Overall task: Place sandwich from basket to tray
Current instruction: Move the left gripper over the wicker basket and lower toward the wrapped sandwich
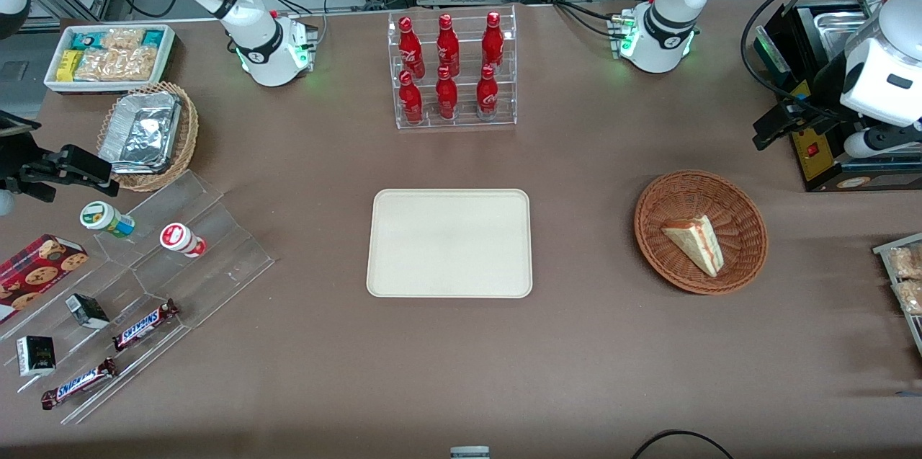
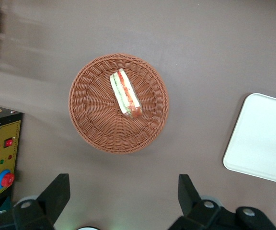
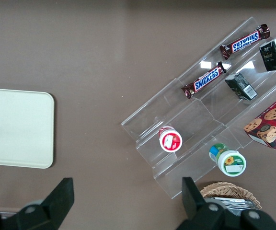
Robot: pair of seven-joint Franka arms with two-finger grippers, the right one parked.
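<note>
The sandwich [image 1: 695, 243] [image 2: 125, 93], a pale wedge with red and green filling, lies in the round reddish-brown basket [image 1: 663, 199] [image 2: 92, 112]. The cream tray [image 1: 450, 243] [image 2: 265, 139] [image 3: 16, 127] lies flat at the middle of the table, beside the basket toward the parked arm's end, with nothing on it. My gripper [image 1: 765, 133] [image 2: 123, 191] hangs open above the table, a little farther from the front camera than the basket and toward the working arm's end. Its fingers [image 2: 56, 189] stand wide apart with only bare table between them.
A black box with a red button [image 1: 821, 156] [image 2: 4, 158] stands close to the gripper. A clear rack of red bottles [image 1: 454, 70] stands farther back than the tray. A clear stand with snacks [image 1: 144, 286], a tan foil basket [image 1: 148, 135] and a white snack bin [image 1: 108, 55] lie toward the parked arm's end.
</note>
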